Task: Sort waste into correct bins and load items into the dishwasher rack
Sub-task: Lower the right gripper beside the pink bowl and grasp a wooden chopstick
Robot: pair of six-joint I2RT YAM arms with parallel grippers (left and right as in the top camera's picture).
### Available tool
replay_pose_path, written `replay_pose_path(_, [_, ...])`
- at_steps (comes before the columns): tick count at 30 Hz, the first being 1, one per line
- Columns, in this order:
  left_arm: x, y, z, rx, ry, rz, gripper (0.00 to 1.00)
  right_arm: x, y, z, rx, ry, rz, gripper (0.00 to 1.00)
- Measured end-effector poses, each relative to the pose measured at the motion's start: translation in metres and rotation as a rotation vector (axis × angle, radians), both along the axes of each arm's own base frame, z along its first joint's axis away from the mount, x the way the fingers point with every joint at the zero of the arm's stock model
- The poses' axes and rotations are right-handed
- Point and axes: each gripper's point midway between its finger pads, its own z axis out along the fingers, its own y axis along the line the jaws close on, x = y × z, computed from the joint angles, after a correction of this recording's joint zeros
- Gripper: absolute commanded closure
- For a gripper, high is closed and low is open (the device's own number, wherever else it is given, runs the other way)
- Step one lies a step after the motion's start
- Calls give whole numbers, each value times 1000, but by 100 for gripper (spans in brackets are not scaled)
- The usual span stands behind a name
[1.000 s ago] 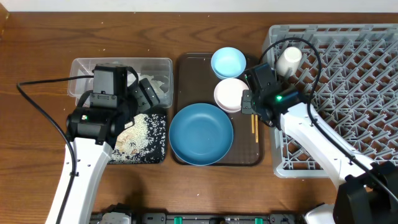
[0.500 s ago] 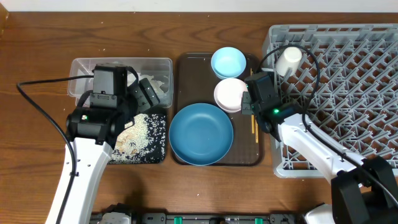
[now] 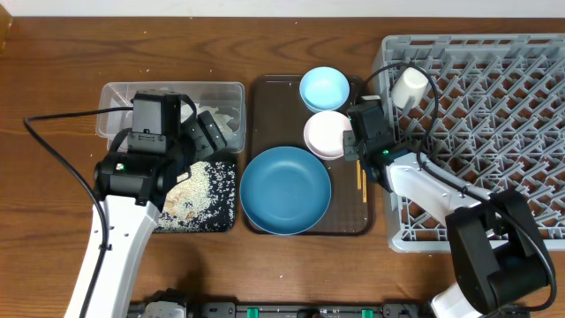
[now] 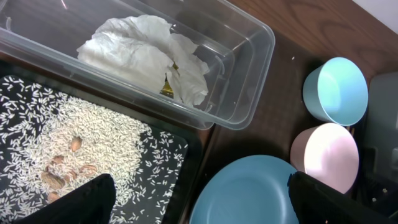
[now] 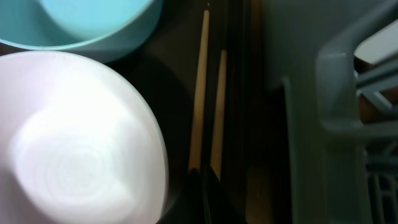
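Crumpled tissue (image 3: 216,124) (image 4: 143,56) and a bit of yellow wrapper (image 4: 169,87) lie in the clear tub (image 3: 229,88). Rice (image 3: 190,190) (image 4: 74,143) lies in the black tray (image 3: 225,216). My left gripper (image 3: 205,141) (image 4: 211,202) hangs open and empty above the bins. The deep-blue bowl (image 3: 285,190), light-blue bowl (image 3: 324,88) (image 5: 93,25) and pink-rimmed bowl (image 3: 325,134) (image 5: 74,143) sit on the brown tray. The white cup (image 3: 410,86) stands in the grey rack (image 3: 494,132). My right gripper (image 3: 355,150) (image 5: 204,186) is shut, low beside the pink-rimmed bowl.
Two wooden chopsticks (image 3: 360,181) (image 5: 199,93) lie along the right side of the brown serving tray (image 3: 265,115); their near ends run under my right fingertips. The rack wall (image 5: 311,124) rises close on the right. A black cable loops over the rack corner.
My right gripper has moved down at the right edge of the brown tray, close to the chopsticks and pink-rimmed bowl. The left arm has not moved.
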Motion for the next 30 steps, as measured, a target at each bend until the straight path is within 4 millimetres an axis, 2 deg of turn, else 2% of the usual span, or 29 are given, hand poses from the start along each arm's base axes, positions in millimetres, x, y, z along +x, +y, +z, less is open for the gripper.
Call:
replay_pose_path(5, [0, 0, 0, 0, 0, 0, 9, 1, 3, 1, 7, -3, 18, 99])
replay_pose_path(17, [0, 0, 0, 0, 0, 0, 9, -9, 32, -3, 109, 44, 125, 91])
replay_pose_path(19, [0, 0, 0, 0, 0, 0, 9, -10, 32, -3, 105, 47, 126, 88])
replay_pose_path(20, [0, 0, 0, 0, 0, 0, 9, -11, 31, -4, 99, 52, 125, 83])
replay_pose_path(23, [0, 0, 0, 0, 0, 0, 9, -16, 24, -9, 68, 76, 112, 75])
replay_pose_path(30, [0, 0, 0, 0, 0, 0, 9, -25, 13, -16, 18, 121, 83, 75])
